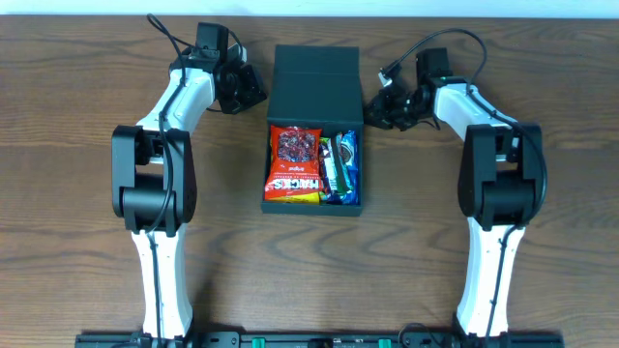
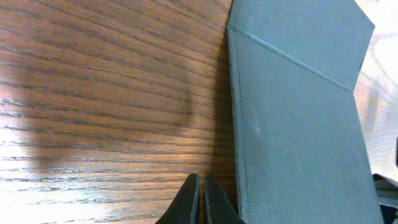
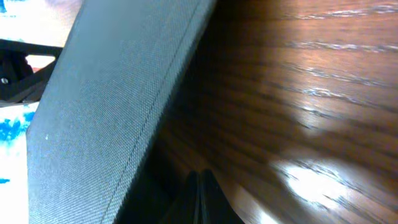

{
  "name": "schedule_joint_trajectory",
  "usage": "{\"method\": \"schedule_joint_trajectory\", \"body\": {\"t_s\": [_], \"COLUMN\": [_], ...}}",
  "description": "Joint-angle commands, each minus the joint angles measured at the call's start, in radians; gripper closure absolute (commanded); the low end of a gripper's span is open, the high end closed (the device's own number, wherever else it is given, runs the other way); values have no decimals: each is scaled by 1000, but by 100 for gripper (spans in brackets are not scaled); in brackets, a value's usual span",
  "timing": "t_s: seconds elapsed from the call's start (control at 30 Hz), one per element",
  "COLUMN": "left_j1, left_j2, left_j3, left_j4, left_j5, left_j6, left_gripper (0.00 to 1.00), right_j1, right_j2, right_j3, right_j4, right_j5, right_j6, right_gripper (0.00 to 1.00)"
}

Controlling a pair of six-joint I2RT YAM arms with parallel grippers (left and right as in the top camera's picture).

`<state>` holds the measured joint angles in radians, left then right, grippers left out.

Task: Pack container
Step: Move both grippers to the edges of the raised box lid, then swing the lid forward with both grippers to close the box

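Observation:
The dark teal-black container [image 1: 314, 82] sits at the table's middle with its flap lid [image 1: 315, 85] open toward the back. Inside lie a red candy packet [image 1: 295, 162] and green and blue packets [image 1: 340, 166]. My left gripper [image 1: 253, 94] is shut and empty, just left of the lid; in the left wrist view its fingertips [image 2: 201, 186] are beside the lid's edge [image 2: 292, 124]. My right gripper [image 1: 375, 108] is shut and empty, just right of the lid; in the right wrist view its fingertips [image 3: 200, 180] are low beside the lid [image 3: 106, 106].
The wooden table [image 1: 87, 193] spreads around the container. Both arms' bases stand at the front left [image 1: 155, 193] and front right [image 1: 498, 193]. A cable [image 1: 169, 34] loops behind the left wrist.

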<state>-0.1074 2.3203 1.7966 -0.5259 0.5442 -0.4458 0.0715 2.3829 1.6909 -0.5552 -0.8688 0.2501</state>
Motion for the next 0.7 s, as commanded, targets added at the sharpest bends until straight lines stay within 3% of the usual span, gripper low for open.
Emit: {"method": "schedule_joint_trajectory", "body": {"t_s": [0.0, 0.23, 0.43, 0.67], "left_j1": [0, 0, 6, 22], "left_j2": [46, 64, 60, 16], "left_j3": [11, 12, 14, 15], "left_j4": [3, 35, 137, 169], "left_j5": [42, 96, 245, 299], "left_j6": [-38, -50, -48, -3], "left_gripper": [94, 94, 94, 94], "right_j1": [8, 8, 1, -24], "right_j2": [14, 14, 14, -23], "right_j3": [-4, -4, 7, 48], "right_j4": [13, 30, 46, 39], "right_j5": [-44, -102, -159, -250], "right_j6": [19, 17, -6, -94], "right_gripper": [98, 99, 98, 98]}}
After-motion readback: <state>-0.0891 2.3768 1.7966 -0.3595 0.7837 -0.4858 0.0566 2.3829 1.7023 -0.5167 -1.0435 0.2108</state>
